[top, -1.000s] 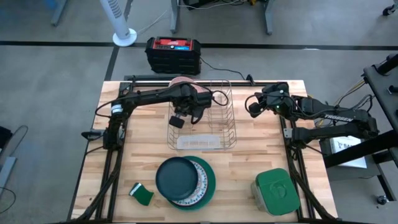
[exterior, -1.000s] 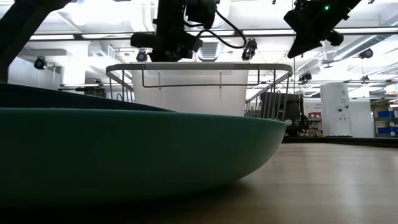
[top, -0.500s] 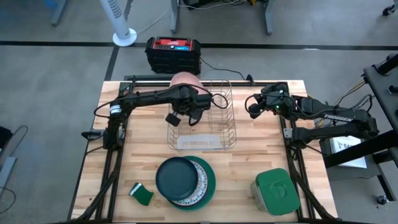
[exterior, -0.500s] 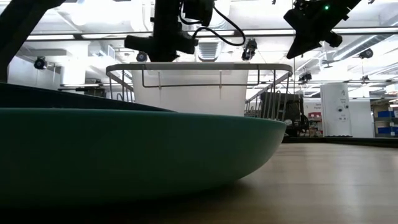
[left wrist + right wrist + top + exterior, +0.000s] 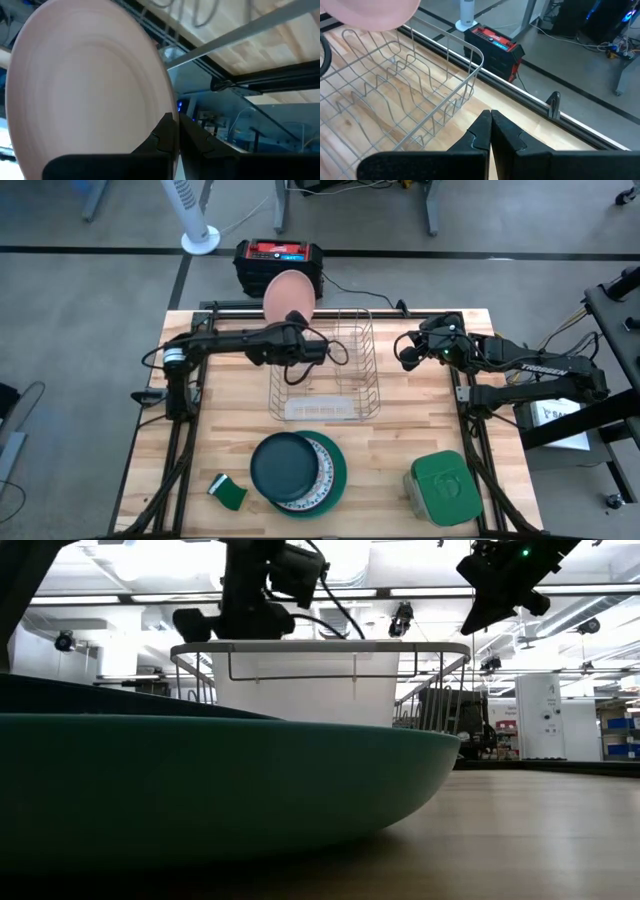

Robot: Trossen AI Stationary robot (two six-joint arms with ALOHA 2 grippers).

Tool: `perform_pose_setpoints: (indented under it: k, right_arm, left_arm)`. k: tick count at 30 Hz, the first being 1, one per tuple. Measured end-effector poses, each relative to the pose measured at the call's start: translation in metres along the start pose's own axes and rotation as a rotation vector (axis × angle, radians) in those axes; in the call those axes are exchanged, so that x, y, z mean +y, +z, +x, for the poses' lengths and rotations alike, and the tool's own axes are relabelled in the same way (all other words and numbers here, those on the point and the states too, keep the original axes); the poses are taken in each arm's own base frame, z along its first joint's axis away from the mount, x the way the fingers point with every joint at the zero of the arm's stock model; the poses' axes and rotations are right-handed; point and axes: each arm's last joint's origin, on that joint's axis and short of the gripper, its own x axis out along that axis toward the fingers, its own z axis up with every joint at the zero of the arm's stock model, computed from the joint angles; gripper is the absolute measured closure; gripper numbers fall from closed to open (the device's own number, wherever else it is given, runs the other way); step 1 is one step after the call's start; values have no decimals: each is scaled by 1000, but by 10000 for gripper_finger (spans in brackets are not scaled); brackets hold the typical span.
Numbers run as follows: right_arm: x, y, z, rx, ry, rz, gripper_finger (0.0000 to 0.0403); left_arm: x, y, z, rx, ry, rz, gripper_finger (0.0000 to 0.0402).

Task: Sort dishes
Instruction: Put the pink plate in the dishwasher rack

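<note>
The salmon-pink plate (image 5: 290, 295) is held in the air over the far left corner of the wire dish rack (image 5: 325, 370), its face turned up toward the camera, with my left gripper (image 5: 174, 122) shut on it. The other plates lie stacked near the table's front edge: a dark teal plate (image 5: 283, 464) on top, a white ornamented plate (image 5: 324, 460) under it, and a bright teal-green plate (image 5: 338, 480) at the bottom. My right gripper (image 5: 408, 352) hangs shut and empty to the right of the rack. My left gripper pinches the pink plate's rim (image 5: 169, 107) between its two fingers, at the edge nearest the rack. The fingers come from the table's left side, slanting down. The plate is lifted clear and stands tilted, rising away from the fingers toward the far edge.
A green sponge (image 5: 228, 492) lies at the front left and a square green-lidded container (image 5: 440, 485) at the front right. A red and black box (image 5: 279, 265) stands on the floor behind the table. In the low view the teal-green plate (image 5: 200, 780) fills the foreground.
My left gripper has rolled at the wrist and drawn toward the table's left and far edge. The pink plate, which showed only as a narrow sliver above the rack, has tipped so that its whole face shows, and now sticks out past the rack's far side.
</note>
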Motion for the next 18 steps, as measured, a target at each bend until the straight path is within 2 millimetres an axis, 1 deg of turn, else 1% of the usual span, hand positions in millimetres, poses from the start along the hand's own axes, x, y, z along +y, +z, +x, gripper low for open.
perform_pose_setpoints:
  k: [3,7,10,14,18]
  right_arm:
    - [0,0,0,0,0,0,403]
    - [0,0,0,0,0,0,403]
    - [0,0,0,0,0,0,403]
    - [0,0,0,0,0,0,403]
    - [0,0,0,0,0,-7,403]
  left_arm:
    - [-7,0,2,8,-7,4,401]
    - [-11,0,1,2,-9,-25,401]
    - [-12,1,-6,-46,-24,-32,401]
    - [-15,5,-13,-64,-14,-35,401]
    - [-18,8,-15,-140,-78,-25,401]
